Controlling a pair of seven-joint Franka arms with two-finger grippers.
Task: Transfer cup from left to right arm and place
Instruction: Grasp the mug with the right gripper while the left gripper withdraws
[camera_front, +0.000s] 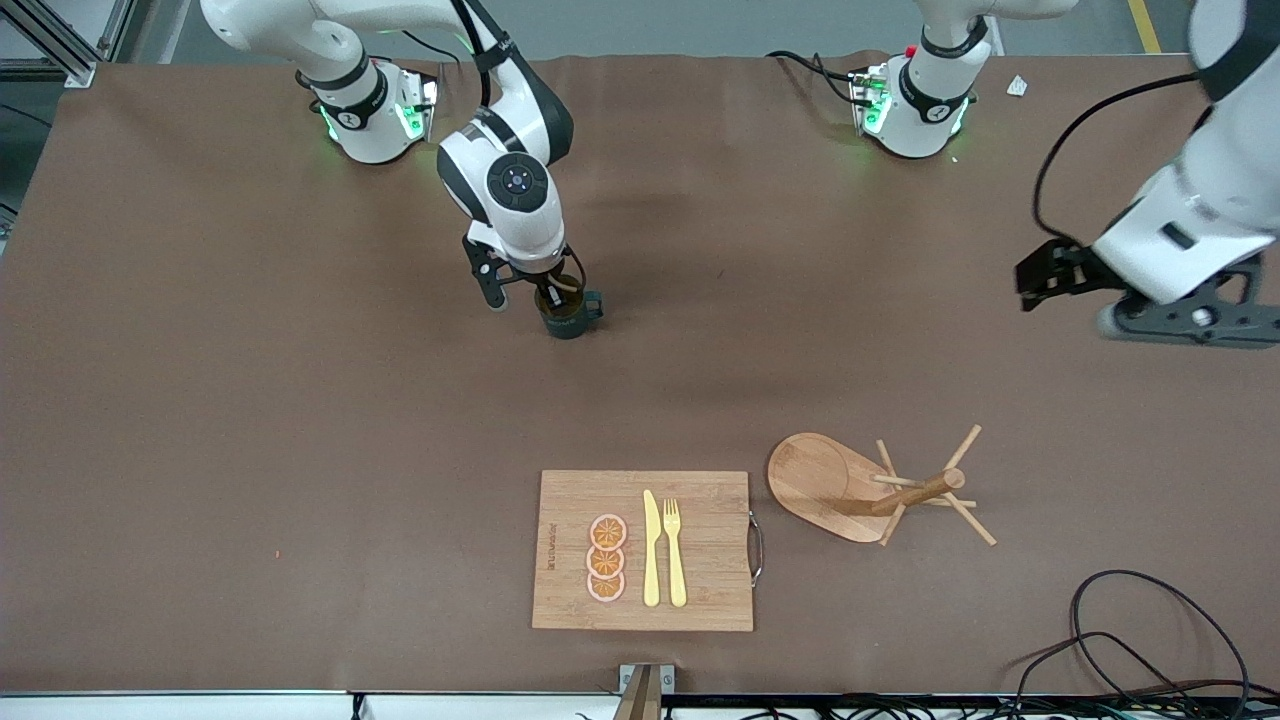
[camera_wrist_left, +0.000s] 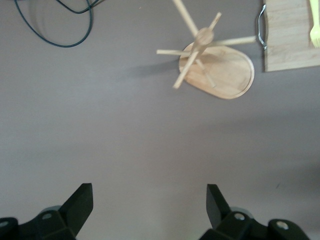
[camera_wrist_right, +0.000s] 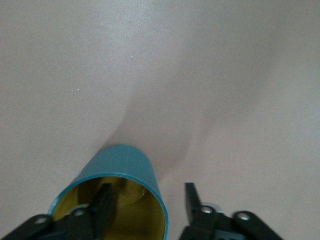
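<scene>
Cutting board (camera_front: 700, 500) lying nearest; right gripper (camera_front: 530, 288) straddling cup (camera_front: 570, 315) rim, jaws apart, not gripping. Left gripper (camera_front: 1060, 280) moving, jaws wide apart.

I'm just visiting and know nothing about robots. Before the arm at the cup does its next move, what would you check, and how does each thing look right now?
1. Cup upright on the table: ok.
2. Right gripper straddling the cup's wall, one finger inside, the other outside: ok.
3. Fingers pressed firmly on the wall: not yet; a gap shows beside the outer finger.
4. Left gripper open and moving above bare table at its own end: ok.
5. Peg rack and cutting board well away from the cup, nearer the front camera: ok.
</scene>
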